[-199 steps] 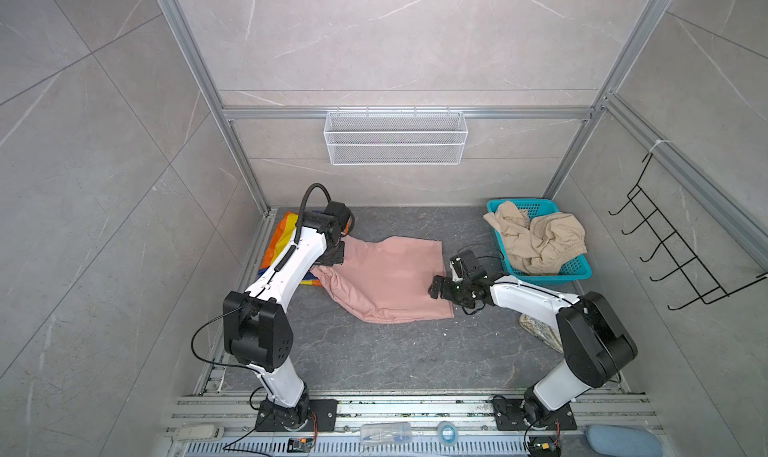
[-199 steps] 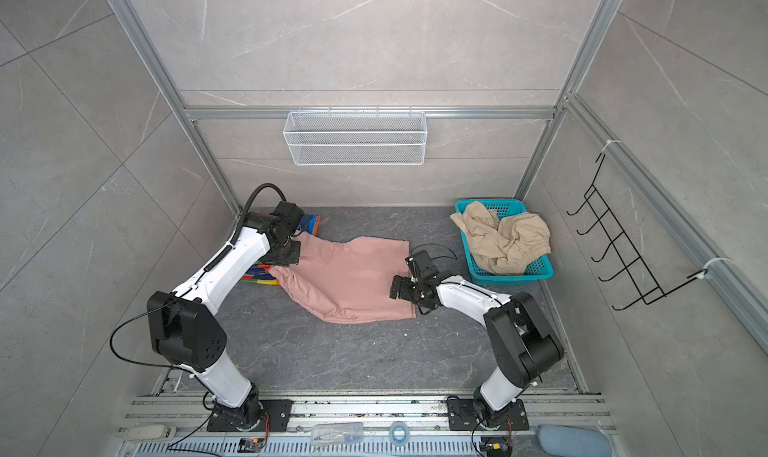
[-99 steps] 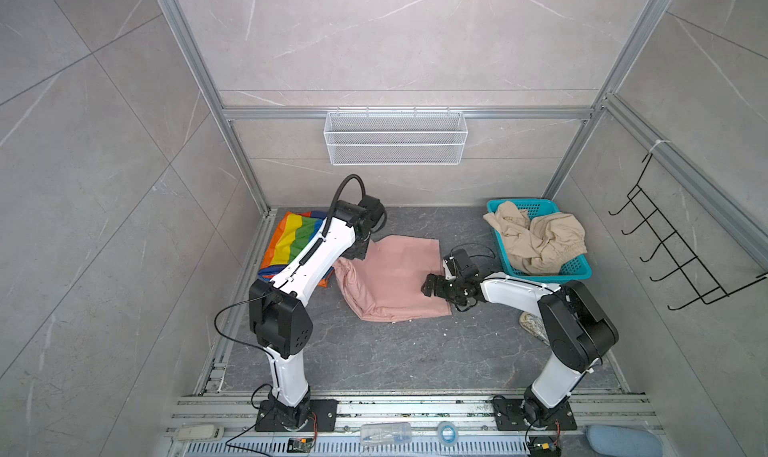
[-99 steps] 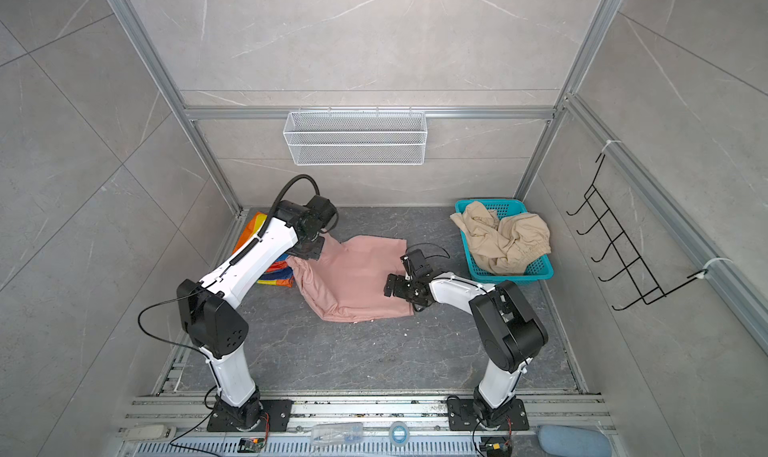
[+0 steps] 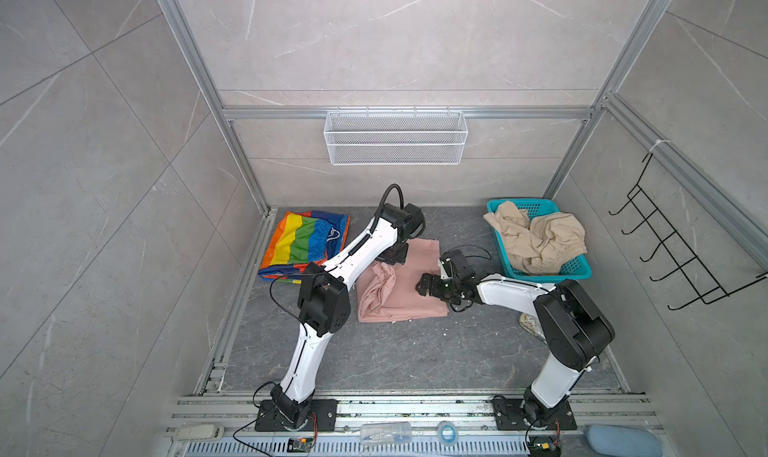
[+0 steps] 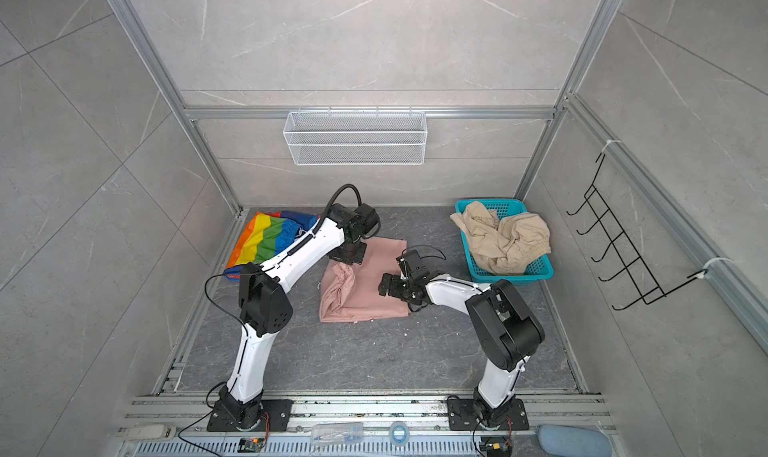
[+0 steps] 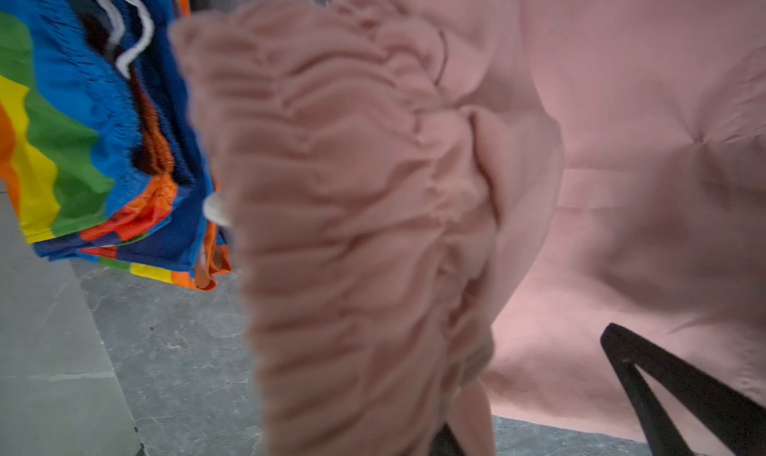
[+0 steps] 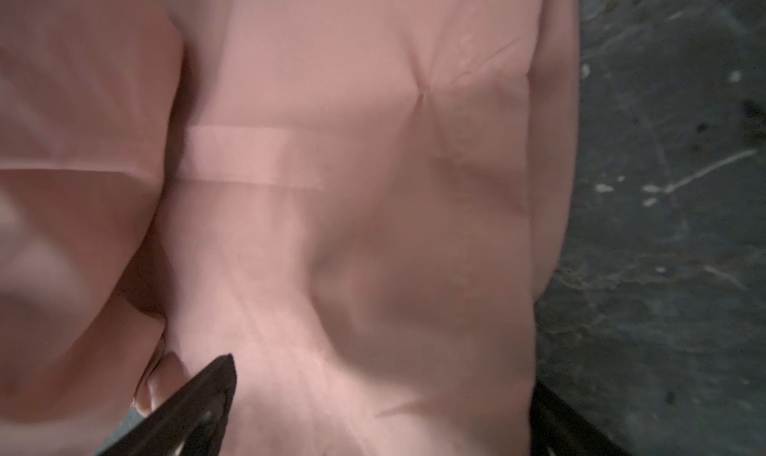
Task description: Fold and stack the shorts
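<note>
the dusty pink shorts (image 5: 399,295) lie mid-surface (image 5: 395,355) between the two arms, with one side doubled over onto the rest; the gathered waistband is bunched along that side; the left claw (image 5: 395,256) is at their far edge, closed on the pink shorts; in the left wrist view the ruched band hangs up close in front of the lens, with one black finger (image 7: 671,391) beside it; the right claw (image 5: 424,286) is low over the opposite half of the same shorts, jaws spread wide and holding nothing; its finger (image 8: 195,404) shows against flat pink cloth; the rainbow-striped shorts (image 5: 303,243) lie flat in the far left corner, near the pink pair; the beige shorts (image 5: 536,239) are heaped in the teal basket (image 5: 582,274) at the far right, spilling over its rim
</note>
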Robot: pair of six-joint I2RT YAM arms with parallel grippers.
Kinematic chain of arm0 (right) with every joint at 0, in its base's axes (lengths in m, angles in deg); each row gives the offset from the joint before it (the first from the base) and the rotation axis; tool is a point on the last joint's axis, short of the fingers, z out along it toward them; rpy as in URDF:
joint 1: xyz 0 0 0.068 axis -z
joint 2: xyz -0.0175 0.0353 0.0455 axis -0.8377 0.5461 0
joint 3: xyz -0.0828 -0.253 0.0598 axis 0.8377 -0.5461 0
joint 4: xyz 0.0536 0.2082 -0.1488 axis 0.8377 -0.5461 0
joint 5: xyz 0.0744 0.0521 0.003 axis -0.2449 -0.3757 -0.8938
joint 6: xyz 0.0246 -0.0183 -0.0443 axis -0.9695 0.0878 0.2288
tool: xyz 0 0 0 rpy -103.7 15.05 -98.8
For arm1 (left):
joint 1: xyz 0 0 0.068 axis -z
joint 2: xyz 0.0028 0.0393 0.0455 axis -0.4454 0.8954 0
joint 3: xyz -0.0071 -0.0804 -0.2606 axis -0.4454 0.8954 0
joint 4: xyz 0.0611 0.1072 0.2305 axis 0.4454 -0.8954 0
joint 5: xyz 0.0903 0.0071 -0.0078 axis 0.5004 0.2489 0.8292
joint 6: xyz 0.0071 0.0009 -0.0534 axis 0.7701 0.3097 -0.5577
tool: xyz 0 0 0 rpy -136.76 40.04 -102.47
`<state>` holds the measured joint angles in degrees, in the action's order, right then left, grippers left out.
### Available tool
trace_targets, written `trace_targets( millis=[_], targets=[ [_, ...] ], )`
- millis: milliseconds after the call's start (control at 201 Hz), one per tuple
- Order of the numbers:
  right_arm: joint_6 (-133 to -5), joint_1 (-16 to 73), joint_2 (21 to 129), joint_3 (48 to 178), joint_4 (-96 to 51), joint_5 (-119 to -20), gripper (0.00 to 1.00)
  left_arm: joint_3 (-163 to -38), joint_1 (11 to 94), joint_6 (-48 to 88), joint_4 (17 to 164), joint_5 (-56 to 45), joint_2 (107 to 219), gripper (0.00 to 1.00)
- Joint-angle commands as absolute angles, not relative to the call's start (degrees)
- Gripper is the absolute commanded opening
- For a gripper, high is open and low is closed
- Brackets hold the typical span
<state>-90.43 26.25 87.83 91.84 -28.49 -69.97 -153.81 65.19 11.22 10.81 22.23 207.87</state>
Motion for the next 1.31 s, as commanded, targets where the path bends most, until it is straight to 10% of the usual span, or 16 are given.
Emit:
trace_targets(
  millis=[0,174,329,777,1305],
  targets=[
    [-92.08,25.52,89.52,88.94,-29.83,-72.13,1.00,-154.87,64.94,8.83,14.01,16.58,208.11,0.20],
    [-92.01,25.52,86.78,86.93,-29.32,-73.16,1.00,-150.47,64.85,7.28,22.63,10.96,205.47,0.42],
    [-90.73,25.58,81.04,86.60,-32.66,-72.92,1.00,-142.91,64.31,6.25,34.61,7.64,197.08,0.99],
    [-81.51,18.63,78.40,103.27,-51.46,-55.04,1.00,-90.71,47.79,-16.69,88.66,-16.76,166.62,0.99],
    [-80.38,14.89,93.97,108.01,-53.15,-41.69,1.00,-66.18,51.24,-34.12,119.47,-14.79,175.60,0.99]
  ],
)
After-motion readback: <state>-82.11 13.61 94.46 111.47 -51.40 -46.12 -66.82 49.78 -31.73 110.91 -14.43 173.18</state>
